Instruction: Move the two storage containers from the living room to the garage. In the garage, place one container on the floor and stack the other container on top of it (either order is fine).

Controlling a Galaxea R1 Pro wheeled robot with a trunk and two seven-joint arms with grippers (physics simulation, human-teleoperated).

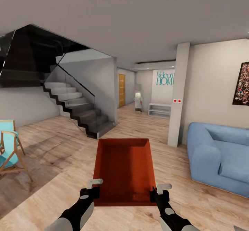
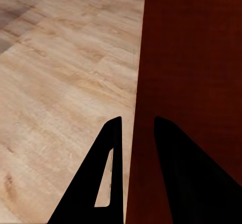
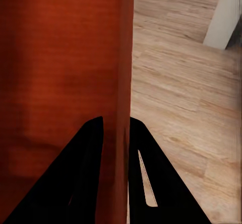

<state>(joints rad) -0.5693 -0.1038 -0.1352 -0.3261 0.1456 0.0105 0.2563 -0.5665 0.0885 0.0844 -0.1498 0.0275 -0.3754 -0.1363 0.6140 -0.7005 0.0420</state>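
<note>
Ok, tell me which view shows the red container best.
Head view: the whole storage container shows, open top and all, carried between both grippers. The left wrist view and right wrist view each catch just one wall, pinched between fingers.

Container (image 1: pixel 125 168) front-center betw. both arms, stairs (image 1: pixel 77 108) behind-left (sofa (image 1: pixel 218 155) right).

One container (image 1: pixel 124 168), one sofa (image 1: pixel 216 156), two chairs (image 1: pixel 9 148), perhaps.
</note>
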